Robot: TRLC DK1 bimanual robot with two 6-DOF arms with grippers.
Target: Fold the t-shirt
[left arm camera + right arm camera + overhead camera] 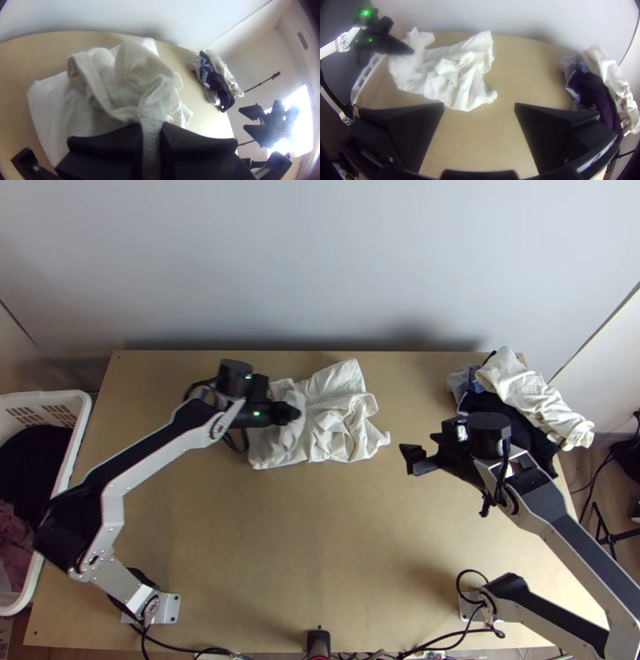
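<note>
Got a narrow raised strip of the crumpled white cloth t-shirt (344,420) clamped between the fingers of the left pincer (151,130); see the rest lying bunched on the light wooden tabletop (280,540), towards its far edge. Find the right pincer (480,106) spread wide, holding nothing, apart from the cloth. Could slip loose or drag the whole bundle along if pulled by so thin a strip. Might trap creases and come out lumpy if folded now, owing to the tangled layers. Could also twist without a second hold opposite. Beware of snagging the heap of white, dark and blue garments (528,392) close beside the right arm. Note also the white plastic basket (70,396) of clothes at the left.
</note>
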